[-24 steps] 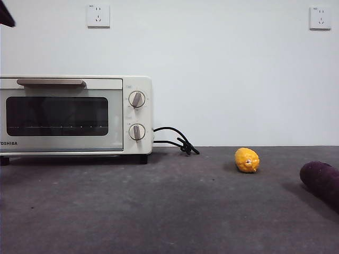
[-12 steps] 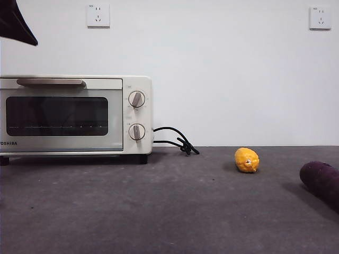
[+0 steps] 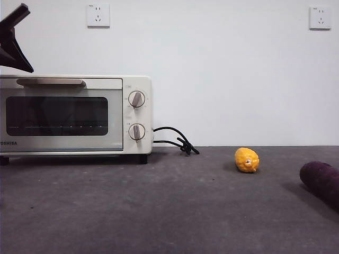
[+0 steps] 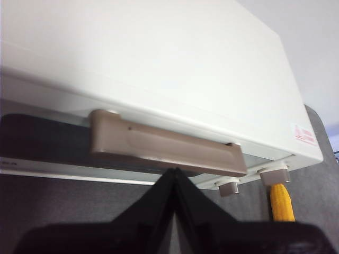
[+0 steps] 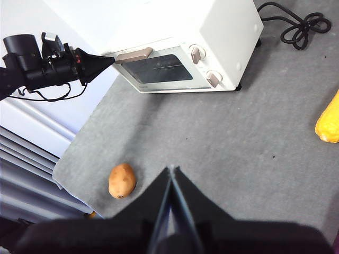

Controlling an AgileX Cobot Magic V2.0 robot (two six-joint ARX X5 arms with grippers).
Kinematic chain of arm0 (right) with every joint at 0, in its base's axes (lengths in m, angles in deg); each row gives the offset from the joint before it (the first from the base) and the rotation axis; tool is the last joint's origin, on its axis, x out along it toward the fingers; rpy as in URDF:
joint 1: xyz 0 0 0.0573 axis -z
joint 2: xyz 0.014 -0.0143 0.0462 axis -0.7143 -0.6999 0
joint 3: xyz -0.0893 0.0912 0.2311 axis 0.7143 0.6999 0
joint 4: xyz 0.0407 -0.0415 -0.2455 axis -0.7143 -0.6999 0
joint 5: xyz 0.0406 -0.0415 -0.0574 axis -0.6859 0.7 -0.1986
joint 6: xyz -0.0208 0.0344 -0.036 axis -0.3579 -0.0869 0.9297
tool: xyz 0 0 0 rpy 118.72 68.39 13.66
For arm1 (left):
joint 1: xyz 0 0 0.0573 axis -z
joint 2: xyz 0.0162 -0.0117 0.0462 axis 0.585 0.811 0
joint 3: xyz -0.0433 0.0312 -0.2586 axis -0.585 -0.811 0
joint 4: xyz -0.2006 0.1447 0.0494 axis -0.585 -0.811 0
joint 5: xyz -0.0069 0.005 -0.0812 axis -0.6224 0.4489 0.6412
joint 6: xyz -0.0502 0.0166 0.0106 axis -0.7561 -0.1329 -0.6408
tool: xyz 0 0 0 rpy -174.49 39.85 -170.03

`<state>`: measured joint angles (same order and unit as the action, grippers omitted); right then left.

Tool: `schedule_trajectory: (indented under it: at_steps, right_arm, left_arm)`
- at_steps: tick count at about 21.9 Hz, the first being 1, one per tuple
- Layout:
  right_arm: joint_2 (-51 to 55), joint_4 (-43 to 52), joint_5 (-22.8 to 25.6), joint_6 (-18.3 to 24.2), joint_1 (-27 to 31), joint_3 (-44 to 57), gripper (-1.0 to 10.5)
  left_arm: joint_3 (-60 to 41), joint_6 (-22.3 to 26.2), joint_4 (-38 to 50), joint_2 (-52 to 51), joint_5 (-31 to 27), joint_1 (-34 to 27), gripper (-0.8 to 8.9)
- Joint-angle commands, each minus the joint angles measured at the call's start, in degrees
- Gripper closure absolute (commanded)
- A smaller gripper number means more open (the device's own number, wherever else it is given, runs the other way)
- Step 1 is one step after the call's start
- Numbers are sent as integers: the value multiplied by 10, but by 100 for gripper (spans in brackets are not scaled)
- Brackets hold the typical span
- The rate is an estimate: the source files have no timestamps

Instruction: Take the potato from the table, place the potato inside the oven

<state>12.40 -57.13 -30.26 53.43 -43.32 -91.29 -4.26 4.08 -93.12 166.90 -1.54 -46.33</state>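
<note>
Front view: table (image 3: 175,211) dark grey, wide; oven (image 3: 74,115) stands on it at the left, door shut, black cord (image 3: 177,140) trailing beside it. Purple vegetable (image 3: 321,181) lies at the right edge, yellow fruit (image 3: 247,160) sits between it and the cord. Left gripper (image 4: 175,174) hangs just off the oven's beige handle (image 4: 164,145), jaws pressed together, gripping nothing. Right gripper (image 5: 170,172) is high above the table, jaws closed, empty. Potato (image 5: 122,180) lies on the table well apart from the oven, near the table's edge. Corn cob (image 4: 282,202) shows past the knobs.
</note>
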Motion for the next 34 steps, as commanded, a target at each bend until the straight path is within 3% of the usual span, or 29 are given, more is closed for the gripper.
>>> schedule_trajectory:
  at_steps: [1, 20, 30, 34]
  right_arm:
    - [0, 2, -4, 7, 0, -3, 946]
    - [-2, 1, -3, 7, 0, -3, 946]
    - [-3, 1, -3, 7, 0, -3, 946]
    - [-3, 2, -3, 7, 0, -3, 946]
  left_arm:
    - [2, -6, 14, 7, 0, -1, 818]
    - [2, -48, 76, 43, -36, -1, 819]
    - [2, -44, 58, 70, -48, 1, 819]
    - [2, -12, 25, 71, -49, 6, 819]
